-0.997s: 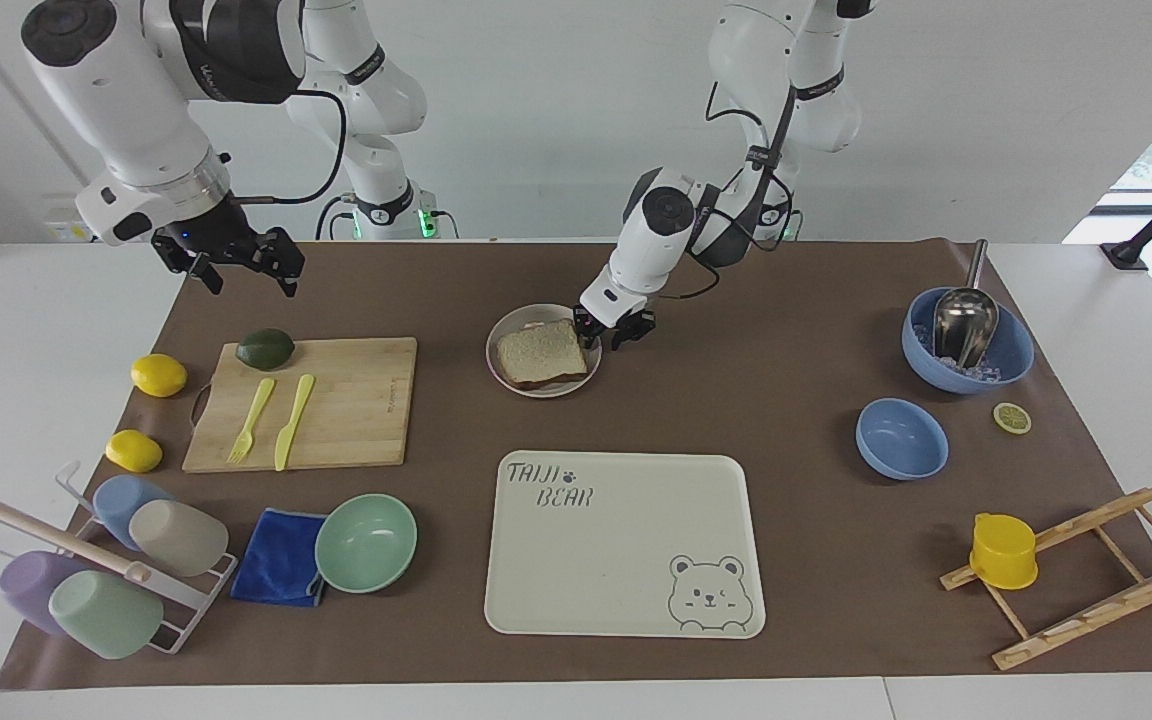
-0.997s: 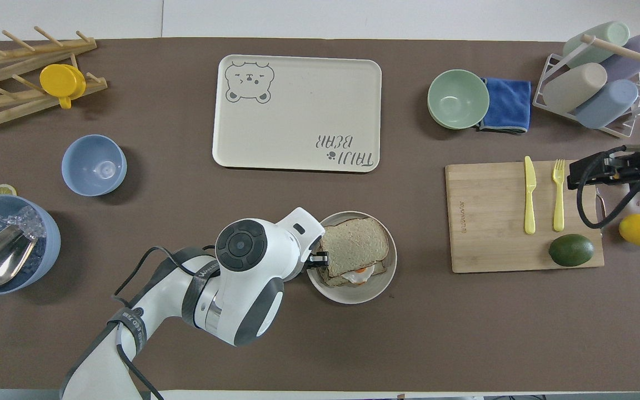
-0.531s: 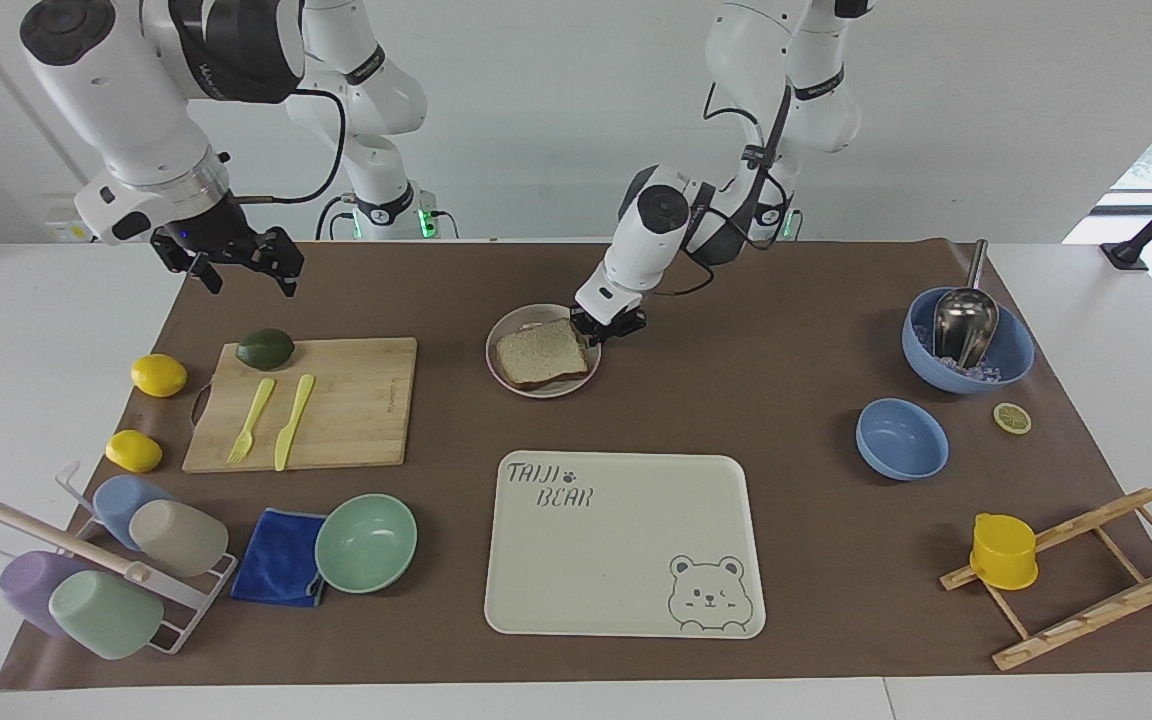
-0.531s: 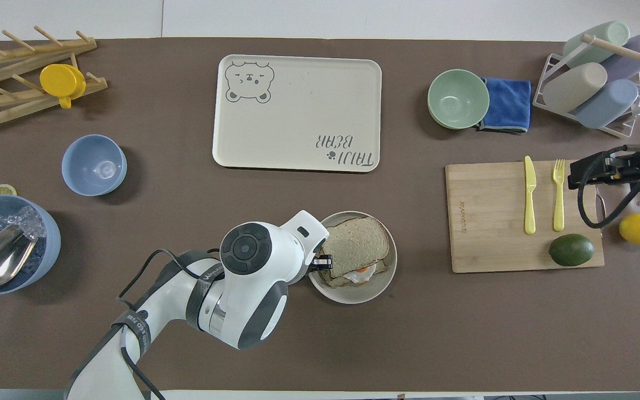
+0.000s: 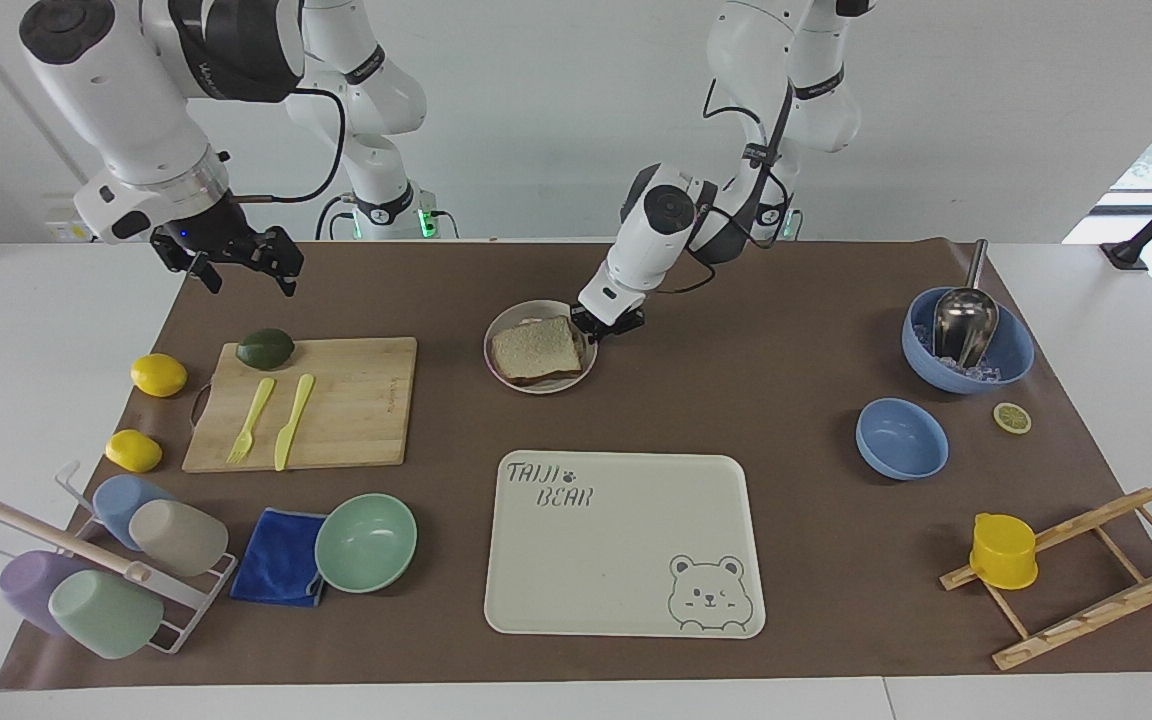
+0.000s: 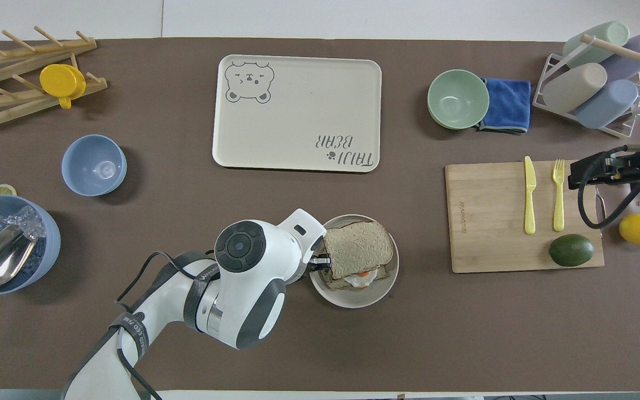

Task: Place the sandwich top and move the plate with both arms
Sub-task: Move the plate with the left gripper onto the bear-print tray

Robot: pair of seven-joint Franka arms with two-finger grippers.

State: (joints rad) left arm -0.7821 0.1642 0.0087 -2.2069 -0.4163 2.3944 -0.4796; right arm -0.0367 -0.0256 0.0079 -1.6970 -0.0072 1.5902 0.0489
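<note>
The sandwich top (image 5: pixel 536 348) (image 6: pixel 358 249) lies on an egg-topped slice on the plate (image 5: pixel 541 389) (image 6: pixel 353 298). That plate sits mid-table, nearer to the robots than the cream tray. My left gripper (image 5: pixel 598 330) (image 6: pixel 320 261) is low at the plate's rim on the left arm's side, shut on that rim. My right gripper (image 5: pixel 251 285) (image 6: pixel 575 176) hangs open and holds nothing. It is up in the air over the cutting board's corner toward the right arm's end, and the arm waits there.
The bear-print tray (image 5: pixel 626 545) lies farther from the robots than the plate. A cutting board (image 5: pixel 346 400) carries an avocado (image 5: pixel 265 348), a fork and a knife. A green bowl (image 5: pixel 366 542), a blue cloth, a cup rack, two blue bowls (image 5: pixel 901 438) and a wooden rack line the table's ends.
The left gripper closed on the plate's rim. The plate with the sandwich has shifted slightly toward the robots. The right arm has not moved.
</note>
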